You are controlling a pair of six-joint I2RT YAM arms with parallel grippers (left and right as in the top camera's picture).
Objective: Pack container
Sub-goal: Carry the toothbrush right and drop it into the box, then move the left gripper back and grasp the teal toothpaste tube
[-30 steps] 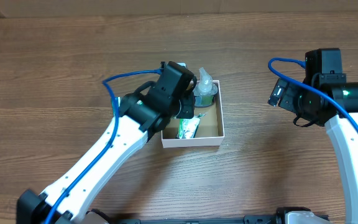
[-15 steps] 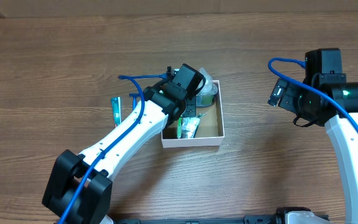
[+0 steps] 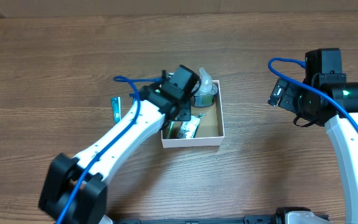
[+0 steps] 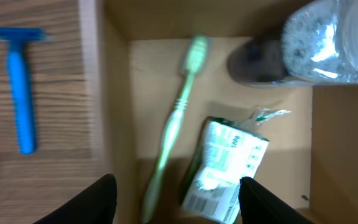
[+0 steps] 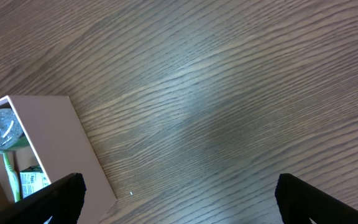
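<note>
The container [image 3: 221, 122] is a shallow white-walled box with a brown inside, at the table's middle. In the left wrist view its floor [image 4: 288, 134] holds a green toothbrush [image 4: 176, 118] lying lengthwise, a white and green packet [image 4: 227, 163] and a clear plastic bottle [image 4: 328, 37]. My left gripper [image 3: 180, 114] hangs over the box's left half, open [image 4: 178, 208], with the toothbrush handle lying free between the fingers. My right gripper [image 3: 279, 93] stands apart on the right, open [image 5: 179, 205] over bare wood.
A blue razor [image 4: 20, 93] lies on the table just left of the box. A toothpaste tube [image 3: 114, 109] lies further left. The right wrist view shows the box's corner [image 5: 55, 137] and bare wood beyond it.
My left gripper has opened over the box, and the green toothbrush now lies loose on the box floor. The left arm shifted slightly. The right arm has not moved.
</note>
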